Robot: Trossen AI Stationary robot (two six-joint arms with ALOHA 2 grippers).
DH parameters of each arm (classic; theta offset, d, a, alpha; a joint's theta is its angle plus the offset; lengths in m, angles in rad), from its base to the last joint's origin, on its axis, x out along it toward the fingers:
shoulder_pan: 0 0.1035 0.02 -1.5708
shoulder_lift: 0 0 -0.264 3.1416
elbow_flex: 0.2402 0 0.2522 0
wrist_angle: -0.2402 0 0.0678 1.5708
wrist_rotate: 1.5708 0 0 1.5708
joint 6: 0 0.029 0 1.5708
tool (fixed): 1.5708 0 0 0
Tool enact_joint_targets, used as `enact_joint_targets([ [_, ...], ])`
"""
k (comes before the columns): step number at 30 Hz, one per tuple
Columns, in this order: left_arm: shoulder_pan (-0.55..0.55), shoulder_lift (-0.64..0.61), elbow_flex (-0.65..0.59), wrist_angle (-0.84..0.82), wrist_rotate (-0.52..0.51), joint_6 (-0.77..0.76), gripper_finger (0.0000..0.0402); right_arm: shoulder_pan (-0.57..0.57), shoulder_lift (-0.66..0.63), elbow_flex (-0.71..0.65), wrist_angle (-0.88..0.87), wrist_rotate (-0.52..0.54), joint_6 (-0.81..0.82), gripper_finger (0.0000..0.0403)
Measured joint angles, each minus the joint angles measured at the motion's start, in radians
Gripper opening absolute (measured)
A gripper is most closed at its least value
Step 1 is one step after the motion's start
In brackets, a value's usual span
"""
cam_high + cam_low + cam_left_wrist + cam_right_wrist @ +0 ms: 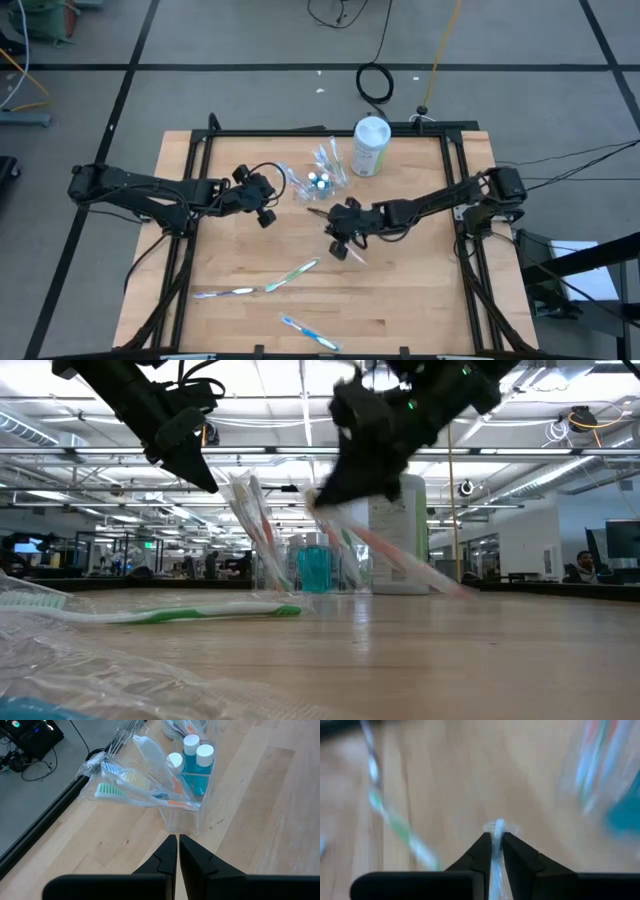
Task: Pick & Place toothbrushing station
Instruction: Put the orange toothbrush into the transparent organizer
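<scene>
The table (400, 300) is a wood top in a black frame, with grey floor all round. Its back half is crowded; the front half lies mostly open, broken only by three loose toothbrushes: a green one (292, 274) near the middle, a pale one (224, 292) just left of it, and a blue one (308, 332) close to the front edge.

A white-and-green canister (370, 146) stands at the back edge. Just left of it sits the clear cup (322, 178), full of wrapped brushes (131, 785) that lean out over its rim. The left wrist view shows the blue tubes (199, 769) with white caps standing upright inside it.

The left gripper (268, 207) hangs just left of the cup, and its own view shows the fingers (170, 855) pressed together on nothing. The right gripper (345, 243) is in front of the cup, near the table's middle. Its wrist view shows the fingers clamped on a thin, clear-wrapped brush (496, 840). The low view alone shows that brush (400, 565) slanting down from the raised gripper (335, 490) toward the wood.
</scene>
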Motion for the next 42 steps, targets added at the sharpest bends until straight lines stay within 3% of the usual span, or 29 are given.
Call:
enact_joint_targets([
  [8, 0.0, 0.0, 0.0, 0.0, 0.0, 0.0, 0.0026, -0.059, -0.073, 0.002, 0.336, 0.329, -0.463, 0.0033],
  [14, 0.0, 0.0, 0.0, 0.0, 0.0, -0.001, 0.0026, -0.153, -0.072, 0.002, 0.555, 0.385, -0.626, 0.003],
  [28, 0.0, 0.0, 0.0, 0.0, 0.0, -0.001, 0.0026, -0.295, -0.039, -0.006, 0.562, 0.436, -0.602, 0.0028],
  [33, 0.0, 0.0, 0.0, 0.0, 0.0, -0.001, 0.0026, -0.308, -0.032, -0.09, 0.577, 0.463, -0.541, 0.0028],
  [36, 0.0, 0.0, 0.0, 0.0, 0.0, 0.0, 0.0026, -0.306, -0.036, -0.17, 0.658, 0.538, -0.514, 0.0027],
  [42, 0.0, 0.0, 0.0, 0.011, 0.0, -0.001, 0.0026, -0.306, -0.034, -0.327, 0.9, 0.535, -0.514, 0.0025],
])
